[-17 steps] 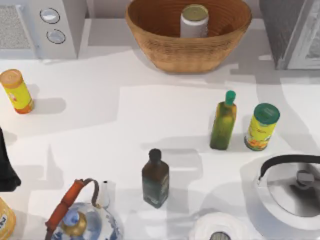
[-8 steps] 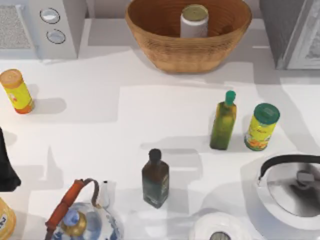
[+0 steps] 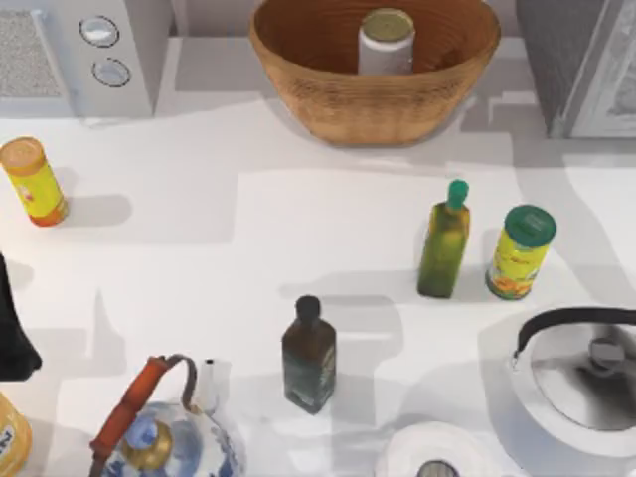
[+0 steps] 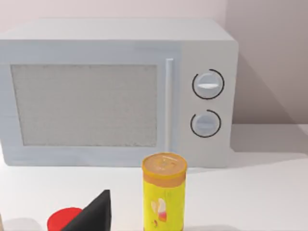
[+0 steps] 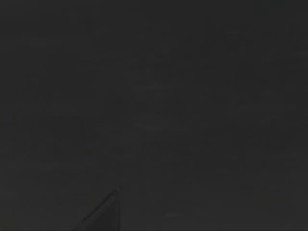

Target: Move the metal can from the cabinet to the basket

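Note:
The metal can (image 3: 386, 45), pale-sided with a dull gold top, stands upright inside the wicker basket (image 3: 328, 104) at the back centre of the table. The grey cabinet (image 3: 556, 60) is at the back right corner, apart from the basket. My left arm (image 3: 15, 328) is a dark shape parked at the table's left edge. One of its dark fingertips (image 4: 96, 211) pokes into the left wrist view, well short of the orange-lidded yellow can (image 4: 163, 195). The right wrist view is dark.
A white microwave (image 3: 60, 50) stands back left, with the orange-lidded can (image 3: 34, 182) in front of it. Mid-table are a green bottle (image 3: 443, 243), a green-lidded can (image 3: 520, 251) and a dark bottle (image 3: 309, 356). A blue-white kettle (image 3: 164, 432), paper roll (image 3: 434, 459) and steel kettle (image 3: 581, 373) line the front.
A shadow on the table between basket and cabinet has shifted toward the basket. The can, basket and other objects have not moved.

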`<state>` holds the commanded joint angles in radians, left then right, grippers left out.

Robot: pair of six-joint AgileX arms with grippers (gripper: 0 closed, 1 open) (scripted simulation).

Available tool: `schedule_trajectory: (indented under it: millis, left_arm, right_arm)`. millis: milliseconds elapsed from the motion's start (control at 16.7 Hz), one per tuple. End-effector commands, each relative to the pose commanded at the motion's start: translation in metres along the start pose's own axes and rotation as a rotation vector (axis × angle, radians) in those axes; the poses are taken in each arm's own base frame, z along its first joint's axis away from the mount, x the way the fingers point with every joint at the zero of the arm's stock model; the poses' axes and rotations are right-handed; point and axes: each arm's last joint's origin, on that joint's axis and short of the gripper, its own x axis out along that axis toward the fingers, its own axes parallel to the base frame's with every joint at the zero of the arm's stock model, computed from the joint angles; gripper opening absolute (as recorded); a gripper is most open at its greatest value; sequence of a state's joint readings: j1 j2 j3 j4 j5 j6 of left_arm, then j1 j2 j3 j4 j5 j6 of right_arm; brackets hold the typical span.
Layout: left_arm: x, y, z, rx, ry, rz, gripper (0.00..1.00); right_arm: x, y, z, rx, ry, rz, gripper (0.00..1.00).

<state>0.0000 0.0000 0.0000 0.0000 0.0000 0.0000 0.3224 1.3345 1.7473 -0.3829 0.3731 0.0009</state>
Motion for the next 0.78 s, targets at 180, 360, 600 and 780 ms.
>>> schedule_trajectory:
  millis: [180,360,600,780]
  left_arm:
    - [0.000,0.000,0.000,0.000,0.000,0.000,1.00]
    - [0.000,0.000,0.000,0.000,0.000,0.000,1.00]
    - [0.000,0.000,0.000,0.000,0.000,0.000,1.00]
    - [0.000,0.000,0.000,0.000,0.000,0.000,1.00]
  right_arm:
    - [-0.018,-0.013,-0.014,-0.002,0.004,0.002,1.00]
    - [-0.043,-0.029,-0.038,-0.004,0.008,0.007,1.00]
    - [-0.083,-0.050,-0.090,-0.005,0.015,0.011,1.00]
    - [-0.111,-0.064,-0.144,-0.005,0.020,0.014,1.00]
